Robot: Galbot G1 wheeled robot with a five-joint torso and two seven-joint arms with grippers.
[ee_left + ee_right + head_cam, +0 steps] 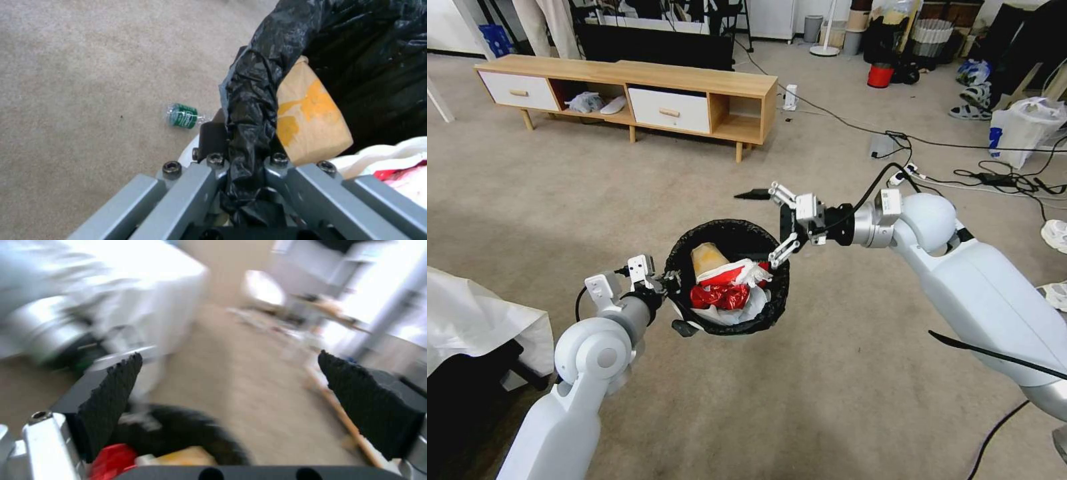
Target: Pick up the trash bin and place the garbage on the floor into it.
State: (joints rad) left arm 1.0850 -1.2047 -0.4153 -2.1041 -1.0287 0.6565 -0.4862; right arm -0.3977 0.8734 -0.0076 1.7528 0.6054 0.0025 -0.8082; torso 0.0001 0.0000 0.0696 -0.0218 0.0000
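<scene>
Trash bin up off the carpet, held out in front of the robot, black bag folded over the rim! The left gripper has its jaws pinched tight on that bagged rim at the near-left side; in the left wrist view the crinkled plastic is bunched right between the fingers. That grip looks chosen to keep the mouth facing up and open, so litter can drop straight in.

And there's plenty in there: a brown cardboard piece leaning on the far wall, a red-and-white carton, a crumpled red wrapper, white tissue underneath.

Over the bin's right edge hangs the right gripper, fingers spread wide apart with nothing between them; the right wrist view shows both ridged pads splayed above the bin's mouth. My read: a drop just made, or room being left for the next one.

Work left? Yes: a clear green-labelled bottle lies on the floor just beside the bin, seen from the left wrist. Around the scene, a low wooden cabinet stands well back, cables trail across the carpet to the right, a red bucket sits far off, and a white-draped thing crowds the left arm's side. Nothing sits between the bin and that bottle.
</scene>
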